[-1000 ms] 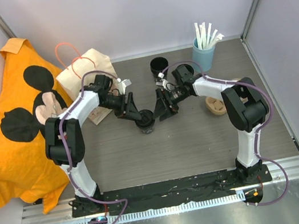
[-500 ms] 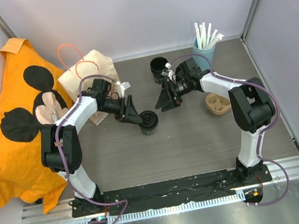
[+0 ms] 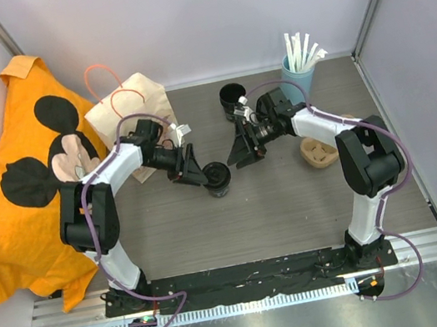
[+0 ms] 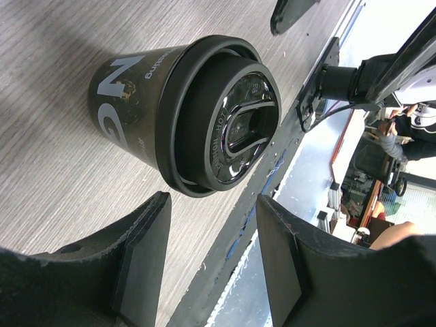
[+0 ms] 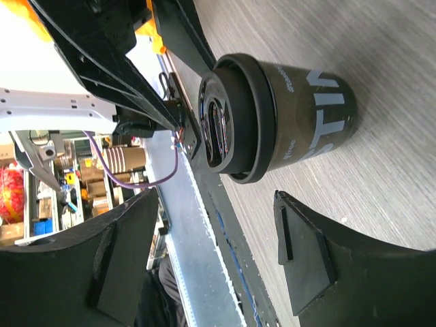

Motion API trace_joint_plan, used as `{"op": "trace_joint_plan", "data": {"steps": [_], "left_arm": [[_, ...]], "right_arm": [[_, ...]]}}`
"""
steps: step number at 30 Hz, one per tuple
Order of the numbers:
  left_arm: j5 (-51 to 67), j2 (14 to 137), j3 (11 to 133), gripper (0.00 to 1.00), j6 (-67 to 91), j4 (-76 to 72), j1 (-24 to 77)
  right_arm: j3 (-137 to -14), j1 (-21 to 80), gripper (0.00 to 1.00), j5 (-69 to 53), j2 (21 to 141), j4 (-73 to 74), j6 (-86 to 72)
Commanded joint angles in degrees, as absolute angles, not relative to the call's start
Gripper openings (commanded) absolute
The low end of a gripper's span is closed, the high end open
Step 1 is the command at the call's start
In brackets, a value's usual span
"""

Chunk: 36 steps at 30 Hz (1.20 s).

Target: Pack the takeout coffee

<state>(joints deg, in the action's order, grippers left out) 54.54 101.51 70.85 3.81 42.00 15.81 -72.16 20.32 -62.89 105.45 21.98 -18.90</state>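
A small black takeout cup with a black lid (image 3: 218, 179) stands upright on the grey table, between my two grippers and touched by neither. My left gripper (image 3: 189, 169) is open and empty just left of it. In the left wrist view the cup (image 4: 177, 112) lies beyond the gripper (image 4: 212, 208). My right gripper (image 3: 241, 149) is open and empty, up and to the right of the cup. In the right wrist view the cup (image 5: 279, 116) lies beyond the gripper (image 5: 214, 201). A second black cup (image 3: 232, 95), without a lid, stands farther back.
A tan paper bag with orange handles (image 3: 126, 112) lies at the back left, beside an orange cloth (image 3: 13, 200). A light blue cup of white straws (image 3: 297, 73) stands at the back right. A tan pulp cup tray (image 3: 318, 152) lies by the right arm.
My right gripper drew back from the lidded cup toward the back right. The left gripper backed off a little toward the front. The cup stays on the table.
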Motion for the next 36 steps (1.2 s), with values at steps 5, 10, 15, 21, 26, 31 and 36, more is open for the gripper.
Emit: {"op": "trace_joint_plan", "data": {"steps": [5, 10, 15, 21, 26, 31, 36], "left_arm": [[57.2, 99.0, 69.0, 0.57, 4.2, 39.3, 16.2], [53.6, 96.8, 68.5, 0.57, 5.0, 36.8, 15.7], [54.8, 100.0, 71.8, 0.57, 5.6, 37.1, 13.3], [55.5, 103.2, 73.9, 0.60, 5.5, 36.7, 12.8], [55.7, 105.0, 75.2, 0.60, 6.2, 36.3, 12.9], [56.8, 105.2, 74.6, 0.62, 7.1, 34.7, 13.3], [57.5, 104.9, 74.5, 0.62, 7.7, 33.7, 13.6]], "right_arm": [[-70.8, 21.6, 0.75, -62.6, 104.6, 24.6, -15.4], [-69.7, 23.6, 0.75, -61.9, 104.5, 24.1, -16.0], [-67.6, 24.1, 0.75, -61.1, 104.3, 18.4, -20.3], [-67.6, 24.3, 0.75, -60.5, 105.5, 16.1, -22.5], [-68.8, 24.3, 0.75, -60.7, 107.4, 15.1, -23.6], [-70.3, 24.3, 0.74, -60.8, 108.8, 14.9, -24.2], [-70.3, 24.4, 0.74, -60.9, 109.4, 14.2, -24.3]]}}
